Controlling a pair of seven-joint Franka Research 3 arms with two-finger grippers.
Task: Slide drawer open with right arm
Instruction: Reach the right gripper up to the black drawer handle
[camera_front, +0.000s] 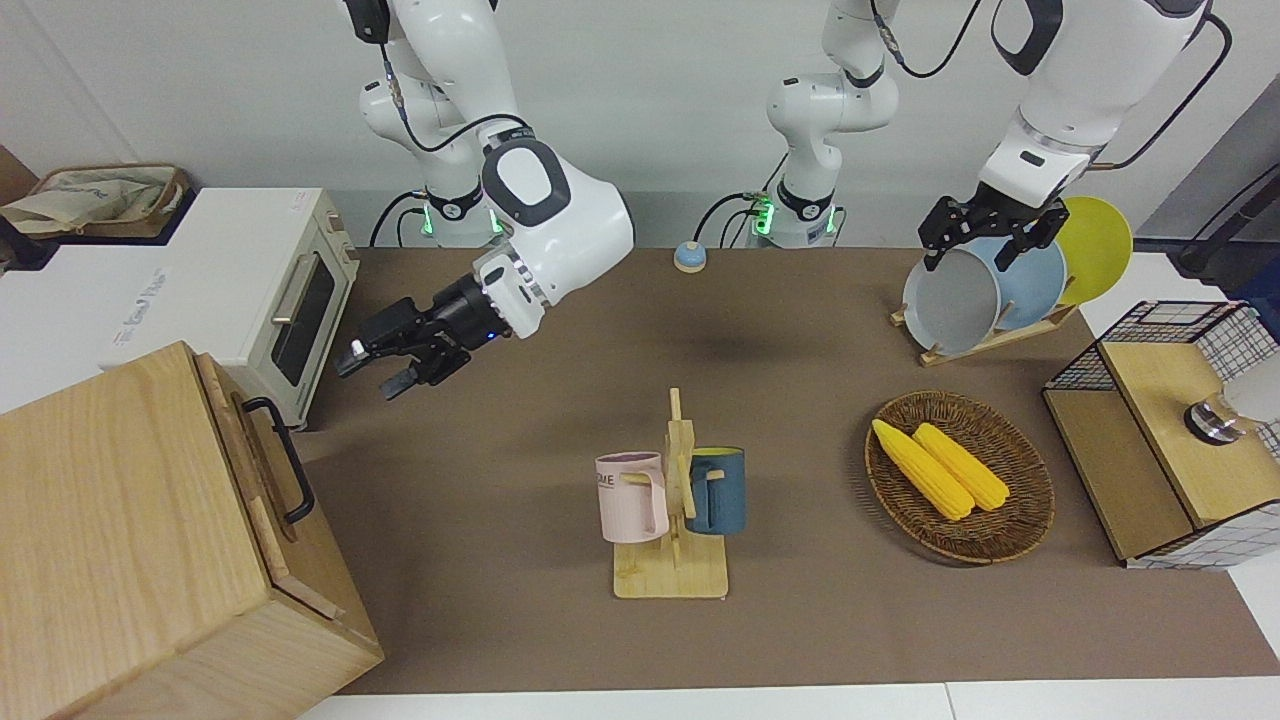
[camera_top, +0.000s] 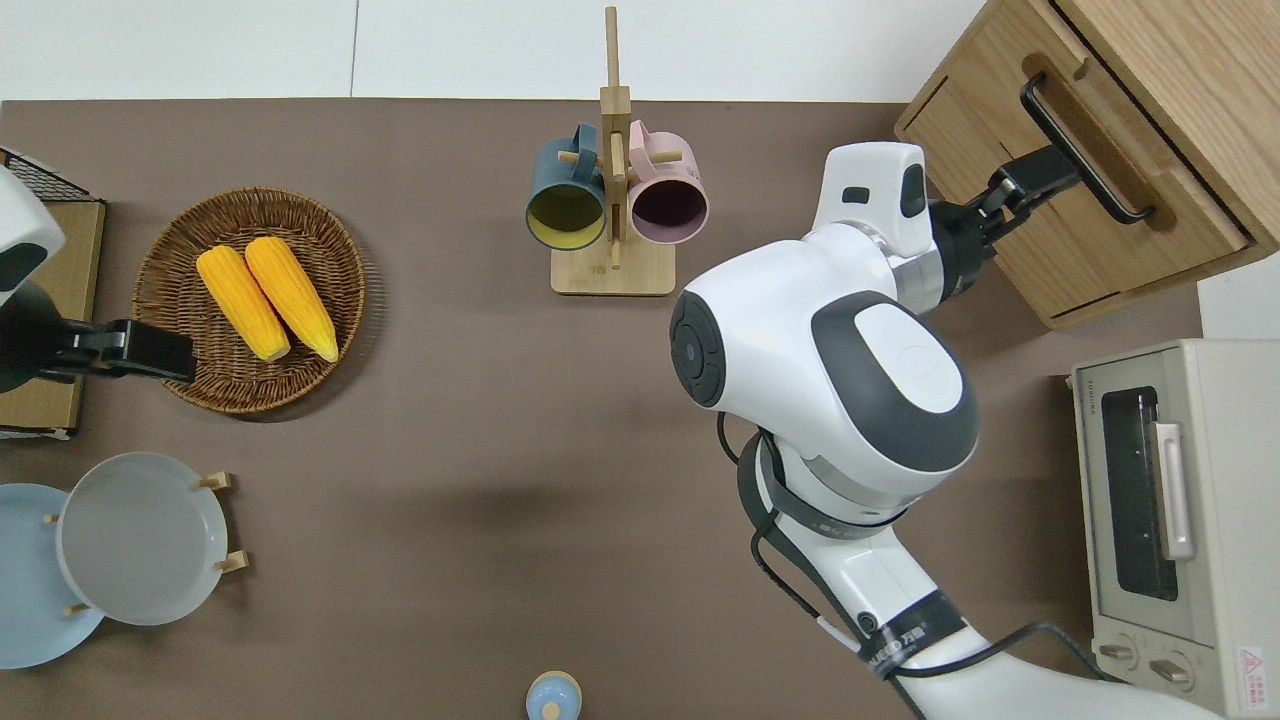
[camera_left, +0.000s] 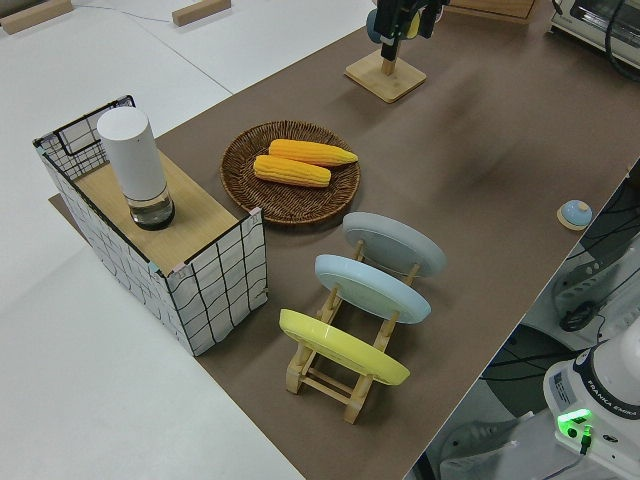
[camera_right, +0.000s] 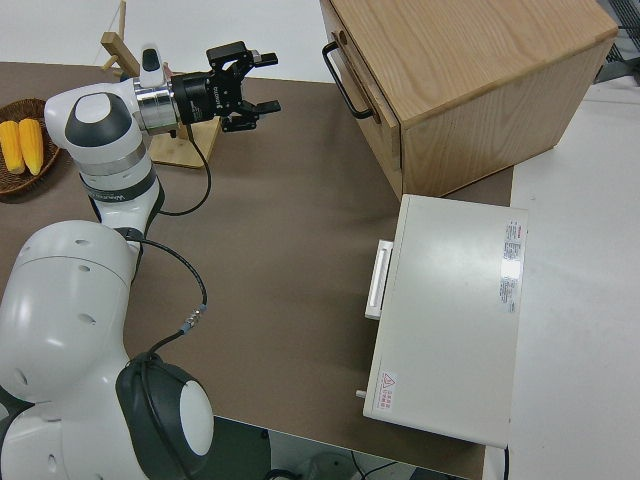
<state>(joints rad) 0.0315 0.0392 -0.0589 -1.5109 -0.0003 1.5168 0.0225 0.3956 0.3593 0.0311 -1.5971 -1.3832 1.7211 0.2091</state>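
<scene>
the right claw (camera_right: 256, 87) hung spread wide, short of the drawer (camera_front: 262, 462) handle (camera_right: 343, 80), which lay at its three o'clock in the right side view. this looked like the approach step; next it needed to close in and straddle the bar. the left arm was parked.

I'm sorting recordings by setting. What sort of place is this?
Probably a robotics lab staged as a kitchen: a toaster oven, a plate rack and a mug tree share one table with mounted robot arms.

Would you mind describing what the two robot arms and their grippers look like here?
Both arms are glossy white, rounded jointed segments with dark grey joint caps and black cables looped along them. Each ends in a black two-finger gripper: the right gripper sits below a wrist with a small blue light, the left gripper below a plain white wrist. Green lights glow at the arm bases, and a black band with white lettering rings the right arm.
</scene>
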